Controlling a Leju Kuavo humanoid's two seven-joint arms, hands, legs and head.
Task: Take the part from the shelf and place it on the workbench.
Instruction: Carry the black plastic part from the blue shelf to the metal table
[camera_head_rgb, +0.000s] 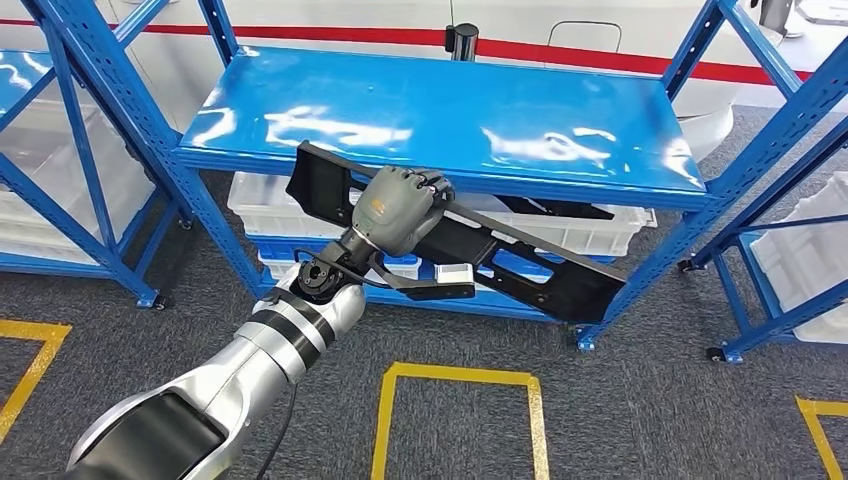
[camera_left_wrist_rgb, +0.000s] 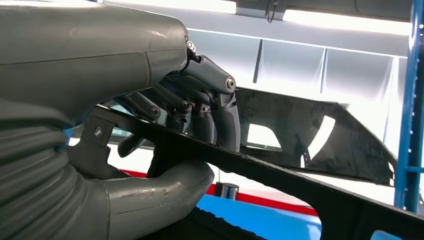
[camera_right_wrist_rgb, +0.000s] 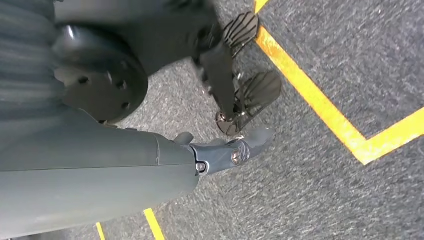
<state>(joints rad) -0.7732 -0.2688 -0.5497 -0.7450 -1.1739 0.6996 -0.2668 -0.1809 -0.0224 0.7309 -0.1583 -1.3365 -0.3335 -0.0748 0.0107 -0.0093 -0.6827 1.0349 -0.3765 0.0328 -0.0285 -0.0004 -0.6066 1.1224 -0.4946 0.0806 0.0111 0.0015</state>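
The part (camera_head_rgb: 520, 255) is a long, flat black plastic panel with cut-outs. It hangs tilted in the air just in front of the blue shelf board (camera_head_rgb: 450, 110), its right end lower than its left. My left hand (camera_head_rgb: 400, 210) grips it near its upper left end, fingers curled over the top edge. In the left wrist view the fingers (camera_left_wrist_rgb: 220, 107) wrap over the panel's thin edge (camera_left_wrist_rgb: 280, 175) and the thumb presses from beneath. My right hand (camera_right_wrist_rgb: 150, 165) hangs beside my body above the grey carpet, holding nothing, with a finger (camera_right_wrist_rgb: 245, 149) stretched out straight.
White bins (camera_head_rgb: 260, 205) sit on the lower shelf level behind the part. Blue shelf uprights (camera_head_rgb: 760, 150) stand at the right and more racks at the left (camera_head_rgb: 80, 160). A yellow square outline (camera_head_rgb: 460, 400) marks the carpet in front of me.
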